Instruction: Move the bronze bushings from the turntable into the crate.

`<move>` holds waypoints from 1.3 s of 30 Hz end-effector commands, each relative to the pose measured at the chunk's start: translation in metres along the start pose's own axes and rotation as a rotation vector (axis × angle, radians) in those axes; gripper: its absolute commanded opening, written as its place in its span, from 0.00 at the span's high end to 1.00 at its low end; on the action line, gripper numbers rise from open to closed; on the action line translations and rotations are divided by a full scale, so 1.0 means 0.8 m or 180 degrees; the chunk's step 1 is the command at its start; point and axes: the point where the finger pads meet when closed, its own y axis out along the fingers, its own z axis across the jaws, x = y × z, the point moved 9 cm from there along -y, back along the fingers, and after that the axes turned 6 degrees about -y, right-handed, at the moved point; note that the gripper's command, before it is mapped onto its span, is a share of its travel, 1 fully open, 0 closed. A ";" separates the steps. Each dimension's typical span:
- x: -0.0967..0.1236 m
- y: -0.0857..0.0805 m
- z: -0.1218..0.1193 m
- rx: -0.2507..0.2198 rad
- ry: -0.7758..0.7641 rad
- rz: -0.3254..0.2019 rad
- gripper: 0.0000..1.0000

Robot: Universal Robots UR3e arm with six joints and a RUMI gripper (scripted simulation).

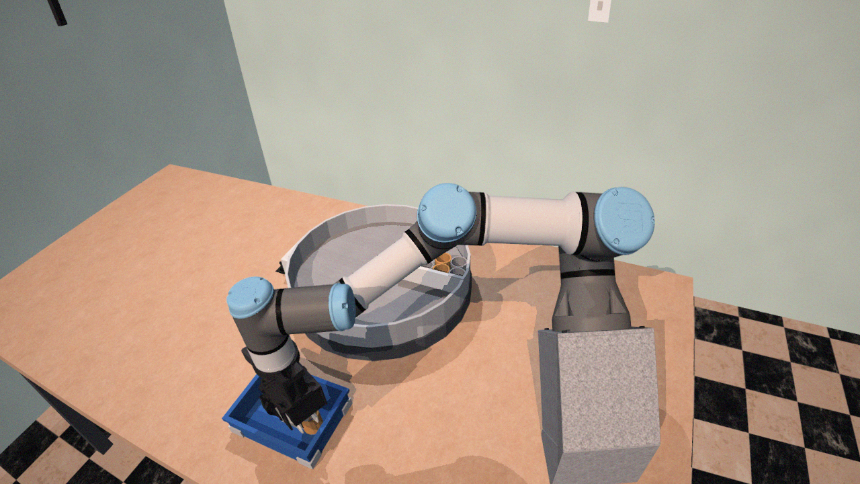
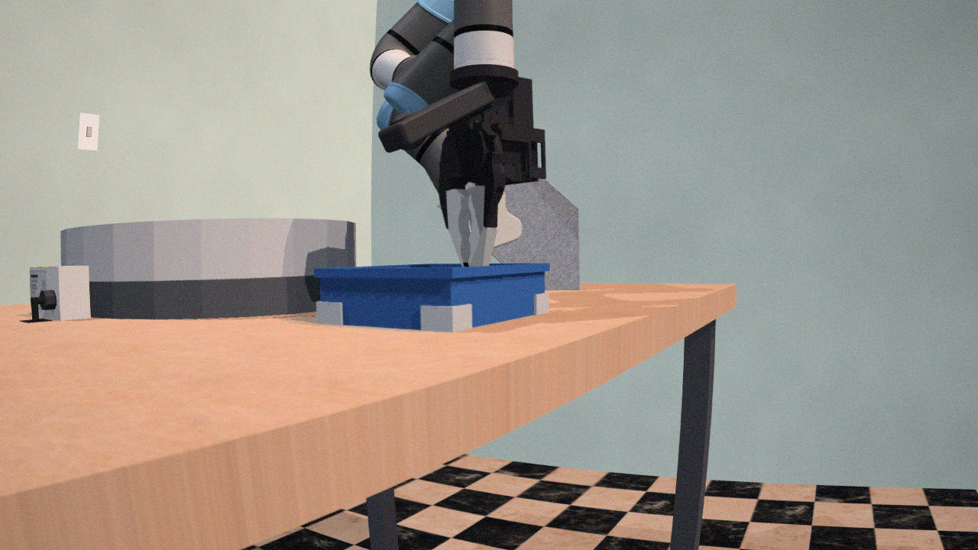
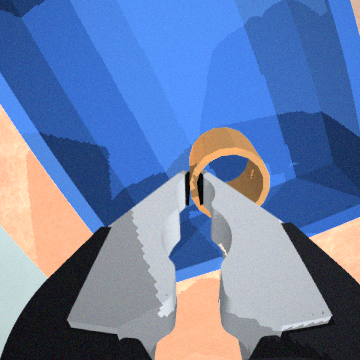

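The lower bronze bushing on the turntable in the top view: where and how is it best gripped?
Likely the upper rim of the bronze bushing, from straight above, one finger inside: it seems upright, open end up, with steel bushings close beside it.

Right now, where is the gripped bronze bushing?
The bronze bushing hangs by its wall from the pincer, within the crate, right of centre in the wrist view.

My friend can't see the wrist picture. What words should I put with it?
A black hand with two grey fingers pinches one wall of a short, round bronze sleeve over a blue rectangular crate.
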 end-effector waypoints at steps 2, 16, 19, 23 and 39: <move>-0.001 -0.001 0.000 -0.0006 0.0003 0.0006 1.00; -0.001 -0.001 0.000 -0.0006 0.0003 0.0006 0.94; -0.001 -0.001 0.000 -0.0006 0.0003 0.0006 0.94; -0.001 -0.001 0.000 -0.0006 0.0003 0.0006 0.94; -0.001 -0.001 0.000 -0.0006 0.0003 0.0006 0.94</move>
